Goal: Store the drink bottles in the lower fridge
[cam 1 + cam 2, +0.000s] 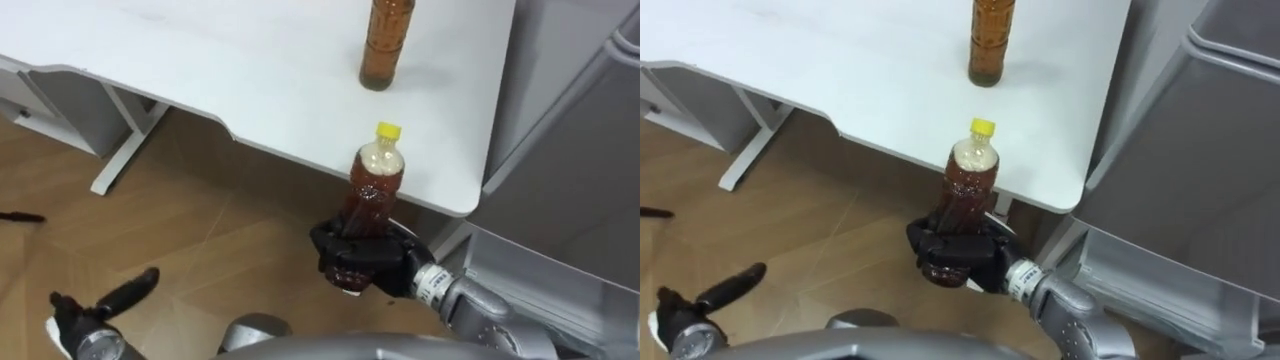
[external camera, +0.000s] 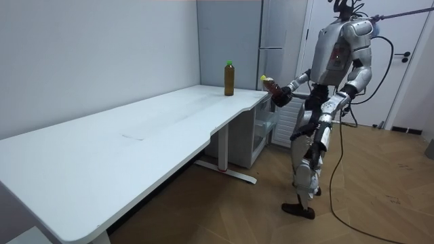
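Note:
My right hand is shut round the lower part of a brown drink bottle with a yellow cap, held upright in front of the white table's corner; the room view shows this bottle off the table's end. A second brown bottle stands on the white table near its far edge. My left hand hangs low over the wooden floor with straight fingers and holds nothing.
The grey fridge rises just beyond the table's end, its lower compartment open. I stand on the wooden floor by the table's corner, facing the table. A white door is behind me.

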{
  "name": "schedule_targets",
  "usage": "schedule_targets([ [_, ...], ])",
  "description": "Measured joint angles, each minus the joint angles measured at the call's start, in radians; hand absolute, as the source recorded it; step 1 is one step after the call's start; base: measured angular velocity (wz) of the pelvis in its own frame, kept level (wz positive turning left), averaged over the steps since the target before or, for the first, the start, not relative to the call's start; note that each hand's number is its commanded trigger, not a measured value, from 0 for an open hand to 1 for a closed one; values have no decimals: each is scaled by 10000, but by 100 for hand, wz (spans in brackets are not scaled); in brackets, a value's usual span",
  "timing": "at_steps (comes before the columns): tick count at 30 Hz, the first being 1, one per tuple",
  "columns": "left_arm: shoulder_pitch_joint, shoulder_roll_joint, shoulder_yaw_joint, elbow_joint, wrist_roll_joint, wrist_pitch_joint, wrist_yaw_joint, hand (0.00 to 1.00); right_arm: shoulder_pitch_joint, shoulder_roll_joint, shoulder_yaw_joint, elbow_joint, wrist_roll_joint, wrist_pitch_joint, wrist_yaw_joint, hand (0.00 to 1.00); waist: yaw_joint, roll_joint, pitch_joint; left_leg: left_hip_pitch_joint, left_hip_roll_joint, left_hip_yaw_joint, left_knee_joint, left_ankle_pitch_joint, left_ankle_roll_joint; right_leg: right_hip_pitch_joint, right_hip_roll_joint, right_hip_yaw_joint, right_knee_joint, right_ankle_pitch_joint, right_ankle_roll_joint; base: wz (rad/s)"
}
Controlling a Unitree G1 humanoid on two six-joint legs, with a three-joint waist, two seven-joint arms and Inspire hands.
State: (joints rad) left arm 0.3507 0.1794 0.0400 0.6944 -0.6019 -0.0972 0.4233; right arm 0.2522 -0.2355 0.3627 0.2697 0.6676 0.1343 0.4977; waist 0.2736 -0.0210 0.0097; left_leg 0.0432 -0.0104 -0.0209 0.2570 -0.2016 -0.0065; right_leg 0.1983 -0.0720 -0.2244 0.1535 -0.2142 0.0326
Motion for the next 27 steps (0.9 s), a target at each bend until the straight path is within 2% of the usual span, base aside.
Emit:
schedule_targets([
  [1, -29, 8, -99, 293, 69, 73, -156, 0, -23, -40, 2, 0, 0, 16, 0, 100, 4, 1, 0, -20, 8, 28, 0, -1, 0, -41, 0, 25, 13, 0, 0, -7],
  [3, 40, 7, -383, 1109, 67, 505, -687, 0, -96, -59, 3, 0, -1, 219, -3, 100, -212, -5, 0, -152, 6, 52, 5, 3, 2, -123, -1, 34, -9, 1, -1, -2],
  [7, 40, 15, -665, 1969, 154, 944, -1534, 0, -125, -59, -8, 0, 24, 390, -10, 100, -522, 9, 7, -164, -9, 38, -1, 2, 4, -109, -6, 8, -36, -1, 3, 3],
  [12, -234, 12, -1222, 2378, 2065, 1378, -2825, 0, -241, 1, -206, 0, 30, 394, -24, 100, -1087, 81, -3, -261, -1, 56, 10, 3, 4, -256, 1, 40, -19, -2, 6, -1],
  [15, -555, 107, -1417, 2594, 2620, 1433, -3313, 0, -254, -12, -389, 1, 28, 394, -111, 100, -1401, 129, -22, -313, -2, 90, -7, 4, 6, -319, 2, 108, 2, 11, 13, -3],
  [21, -798, 227, -1667, 2912, 2620, 1436, -3669, 0, -243, -52, -412, 278, 84, 394, -397, 100, -1869, 183, -37, -294, 51, 316, -195, 7, 10, -497, 4, 315, 160, 22, 13, -13],
  [27, -964, 228, -1745, 3141, 2887, 1439, -3783, 0, -241, -172, -726, 708, 394, 432, -621, 100, -1983, 233, -14, -318, 85, 484, -211, 6, 11, -605, 0, 365, 171, 56, 15, -8],
])
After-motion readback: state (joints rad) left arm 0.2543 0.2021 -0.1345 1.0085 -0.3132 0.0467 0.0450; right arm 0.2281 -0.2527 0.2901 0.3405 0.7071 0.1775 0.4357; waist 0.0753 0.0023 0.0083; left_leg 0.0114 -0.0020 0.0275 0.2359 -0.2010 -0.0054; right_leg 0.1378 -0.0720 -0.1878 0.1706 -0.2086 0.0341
